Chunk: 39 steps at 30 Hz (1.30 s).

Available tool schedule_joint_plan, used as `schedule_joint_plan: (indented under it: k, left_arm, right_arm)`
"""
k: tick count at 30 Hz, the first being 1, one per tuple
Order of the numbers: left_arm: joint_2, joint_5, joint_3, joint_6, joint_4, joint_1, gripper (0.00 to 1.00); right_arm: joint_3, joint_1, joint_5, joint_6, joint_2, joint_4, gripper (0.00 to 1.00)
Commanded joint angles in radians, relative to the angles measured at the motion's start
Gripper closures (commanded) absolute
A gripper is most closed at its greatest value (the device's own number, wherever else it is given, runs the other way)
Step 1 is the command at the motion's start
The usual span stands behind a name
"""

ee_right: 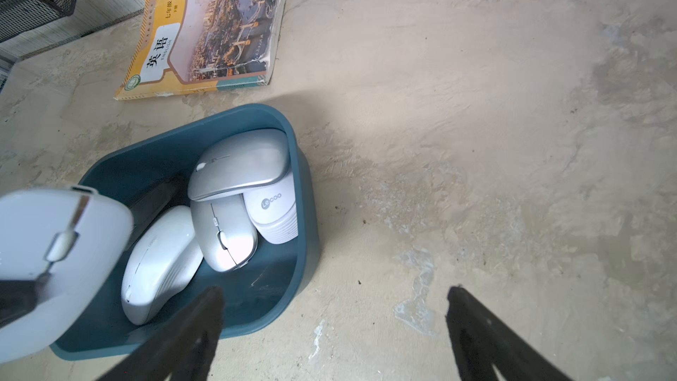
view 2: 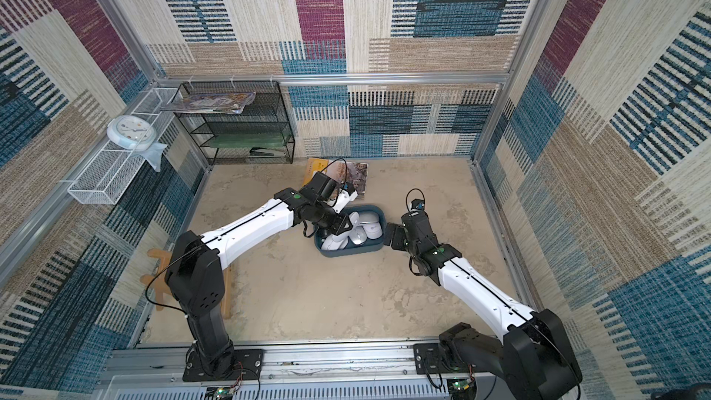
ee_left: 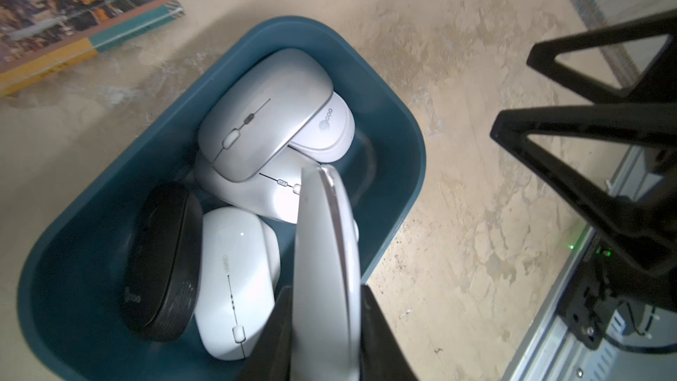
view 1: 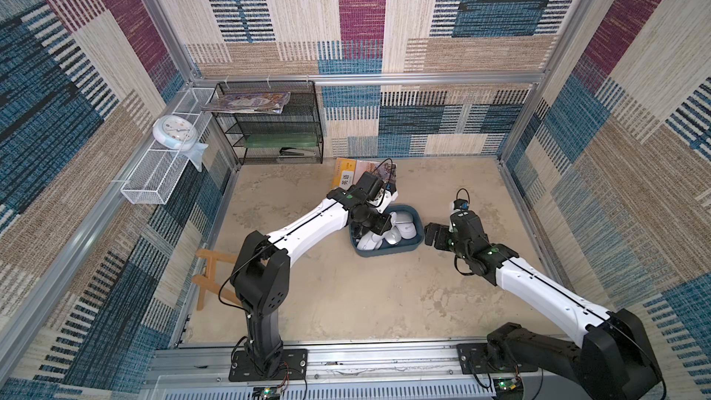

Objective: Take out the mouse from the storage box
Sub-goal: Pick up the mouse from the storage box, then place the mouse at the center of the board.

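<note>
Right gripper: jaws wide, nothing in them, parked just beside the storage box wall; can't tell whether it's touching.

Left gripper: clamped on a white mouse, pinched between its top and underside and held on edge. The mouse hangs over the box, apparently above the pile but not yet clear of the rim.

Step in hand looks like the lift-out. To do it well:
- Go straight up until the mouse's low end clears the rim, then move sideways toward bare table.
- Steer away from the right gripper.
- Move slowly, since the shell looks glossy and rounded (likely to slip in a narrow pinch).
- Don't drag through the pile.

Box contents, in the left wrist view:
- black mouse against one wall
- plain white mouse beside it
- silver mouse past that
- second silver mouse stacked on top
- white ribbed mouse wedged under it at the far wall

Beyond the box, a textbook lies flat on the table.

Farthest back, the black mesh rack holds papers.
</note>
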Motion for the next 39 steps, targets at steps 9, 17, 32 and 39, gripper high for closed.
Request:
schedule_joint_plan:
  k: [9,17,32,39]
  left_arm:
    - [-0.299,0.05,-0.414,-0.388,0.326,0.222,0.84]
    - [-0.399,0.067,-0.607,-0.5,0.437,0.344,0.83]
    - [-0.235,0.156,-0.65,-0.594,0.562,0.444,0.82]
    - [-0.15,0.165,-0.646,-0.622,0.605,0.445,0.81]
  right_arm:
    - [0.001,0.001,-0.013,0.004,-0.018,-0.014,0.02]
    - [0.002,0.002,-0.053,0.005,-0.015,-0.004,0.02]
    - [0.007,0.001,-0.091,0.015,-0.003,-0.006,0.02]
    - [0.024,0.002,-0.11,0.019,0.029,-0.004,0.02]
